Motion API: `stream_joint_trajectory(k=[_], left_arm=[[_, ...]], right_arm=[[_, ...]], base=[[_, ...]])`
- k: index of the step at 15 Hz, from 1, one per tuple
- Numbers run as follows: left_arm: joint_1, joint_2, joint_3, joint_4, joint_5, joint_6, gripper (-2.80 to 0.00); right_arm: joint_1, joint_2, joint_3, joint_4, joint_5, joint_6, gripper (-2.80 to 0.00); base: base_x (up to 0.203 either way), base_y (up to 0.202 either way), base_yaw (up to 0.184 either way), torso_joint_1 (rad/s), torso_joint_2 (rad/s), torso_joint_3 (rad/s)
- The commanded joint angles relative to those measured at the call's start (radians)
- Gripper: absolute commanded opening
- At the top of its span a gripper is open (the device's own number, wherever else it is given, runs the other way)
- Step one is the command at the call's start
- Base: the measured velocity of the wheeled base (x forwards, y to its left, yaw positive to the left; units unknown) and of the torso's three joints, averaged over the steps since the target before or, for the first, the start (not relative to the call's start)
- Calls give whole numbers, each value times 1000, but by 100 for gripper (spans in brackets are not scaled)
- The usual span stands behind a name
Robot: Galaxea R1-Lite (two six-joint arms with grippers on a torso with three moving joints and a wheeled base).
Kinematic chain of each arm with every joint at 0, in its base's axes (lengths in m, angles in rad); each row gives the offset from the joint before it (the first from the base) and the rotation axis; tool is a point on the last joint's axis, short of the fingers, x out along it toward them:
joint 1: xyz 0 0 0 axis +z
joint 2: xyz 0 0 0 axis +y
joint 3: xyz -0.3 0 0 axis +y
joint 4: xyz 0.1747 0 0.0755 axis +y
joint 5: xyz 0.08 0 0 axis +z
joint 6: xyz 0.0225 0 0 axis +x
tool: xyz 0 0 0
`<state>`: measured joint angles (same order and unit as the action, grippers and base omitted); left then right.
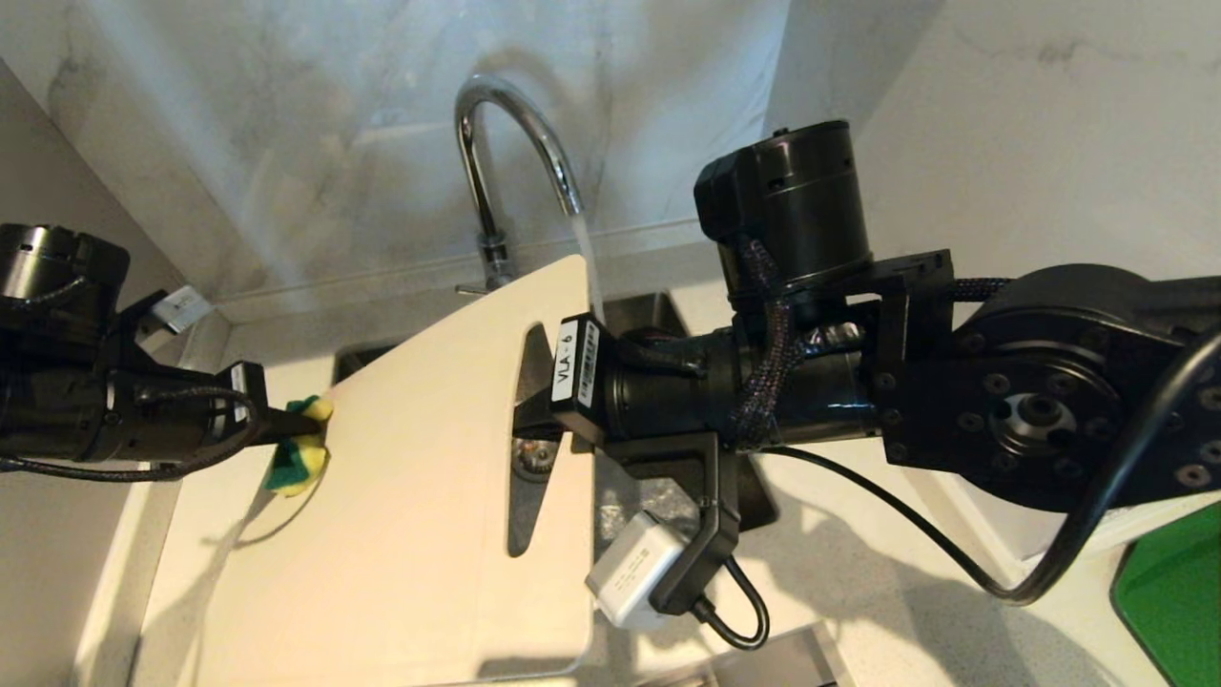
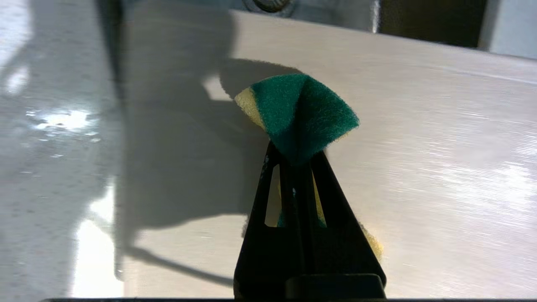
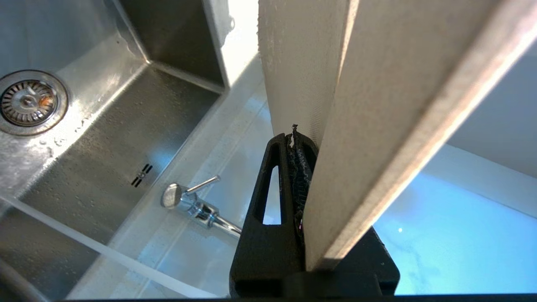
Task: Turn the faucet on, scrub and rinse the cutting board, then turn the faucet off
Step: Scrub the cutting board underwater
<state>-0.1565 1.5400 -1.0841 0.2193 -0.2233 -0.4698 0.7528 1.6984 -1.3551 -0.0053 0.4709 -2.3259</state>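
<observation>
Scrubbing is the step in hand, judged from the running water and the sponge at the board.

1. Nearest, the cutting board (image 1: 410, 477) is held tilted over the sink (image 3: 105, 138), its lower end toward the front edge of the surface (image 1: 858, 592) and its upper corner under the spout.
2. The right tool (image 1: 534, 420) is clamped shut on the board's right edge beside the handle slot. Keep this grip firm and unmoving; the board is wet and could slip.
3. The left tool (image 1: 286, 420) is closed on a green-and-yellow sponge (image 1: 300, 453), which sits at the board's left edge. Press the green scouring face flat against the board, then stroke across toward the slot, avoiding the right tool.
4. Farther back, the faucet (image 1: 506, 143) stands at the rear edge of the sink, its stream (image 1: 589, 267) falling past the board's upper corner. Work from the top so the water carries residue down into the sink.
</observation>
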Motion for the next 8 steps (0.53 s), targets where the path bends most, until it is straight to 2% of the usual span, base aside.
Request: stream_joint_trajectory(k=[1, 5, 8], left_arm=[[50, 5, 26, -3, -14, 11, -280], [93, 8, 54, -5, -16, 55, -280], [157, 11, 73, -31, -18, 100, -280]], right_arm=[[-3, -14, 5, 1, 3, -13, -280], [-4, -29, 7, 1, 3, -11, -280], [-17, -60, 26, 1, 5, -4, -280]], base=[[0, 0, 0, 0, 0, 0], [0, 0, 0, 0, 0, 0], [0, 0, 0, 0, 0, 0]])
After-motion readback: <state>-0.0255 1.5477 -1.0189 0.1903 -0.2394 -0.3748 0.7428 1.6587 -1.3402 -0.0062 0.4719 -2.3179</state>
